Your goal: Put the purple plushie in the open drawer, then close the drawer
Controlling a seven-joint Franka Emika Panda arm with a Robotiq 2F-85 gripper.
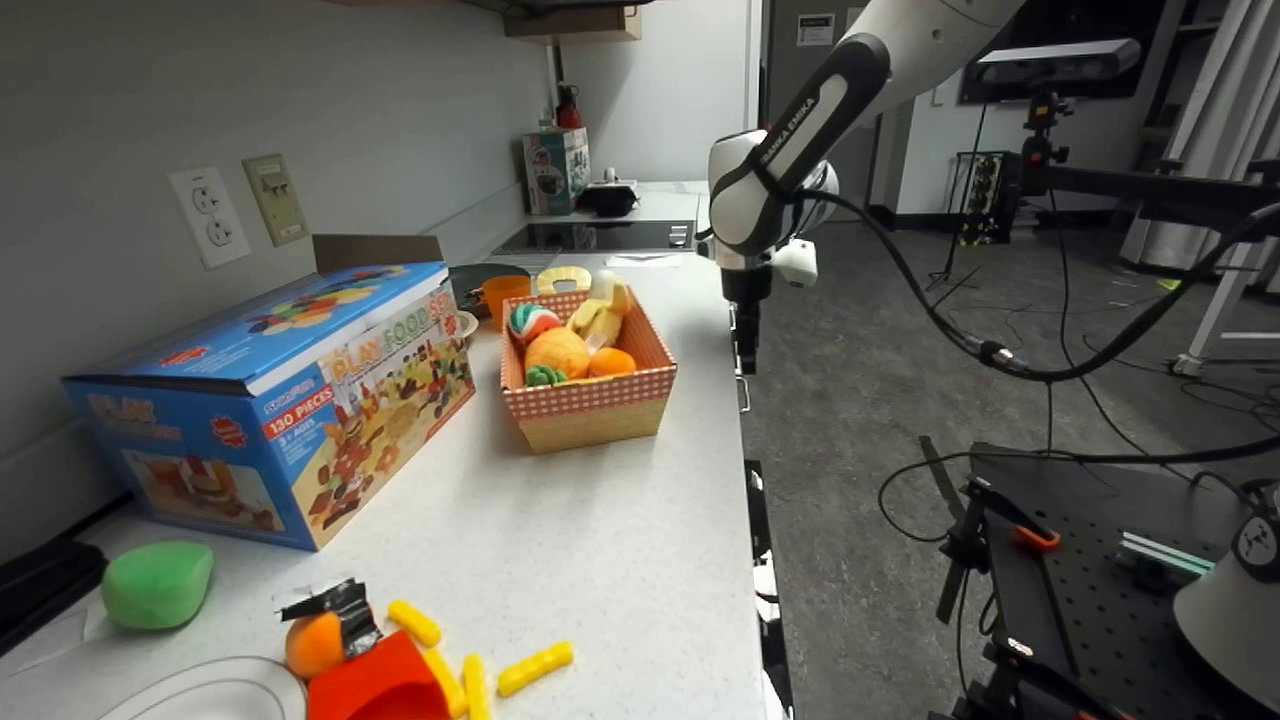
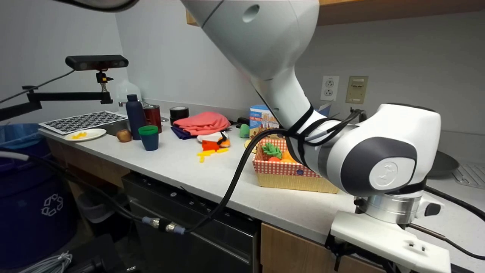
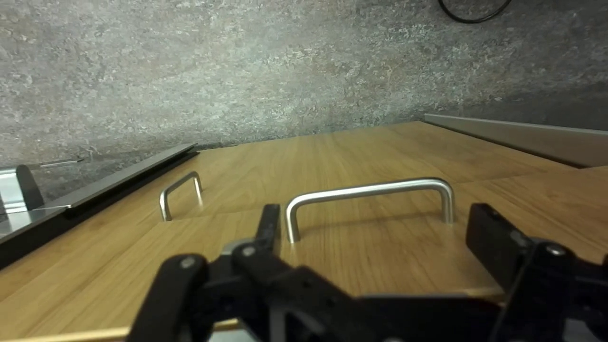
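The gripper (image 3: 377,225) is released: its fingers (image 3: 491,240) stand wide apart, one near each end of the handle (image 3: 370,191) on the drawer (image 3: 389,263), whose wooden front is below the counter (image 2: 212,178). Where the plushie is, I cannot tell.

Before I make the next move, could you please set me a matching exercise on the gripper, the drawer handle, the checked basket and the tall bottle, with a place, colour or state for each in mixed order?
Things:
1. gripper
2. drawer handle
3. checked basket
4. tall bottle

Descriptions:
A. dark blue, upright on the counter
B. holding toy food
C. open, with nothing gripped
D. silver-coloured, fixed to a wooden front

Right pairs: 1-C, 2-D, 3-B, 4-A.
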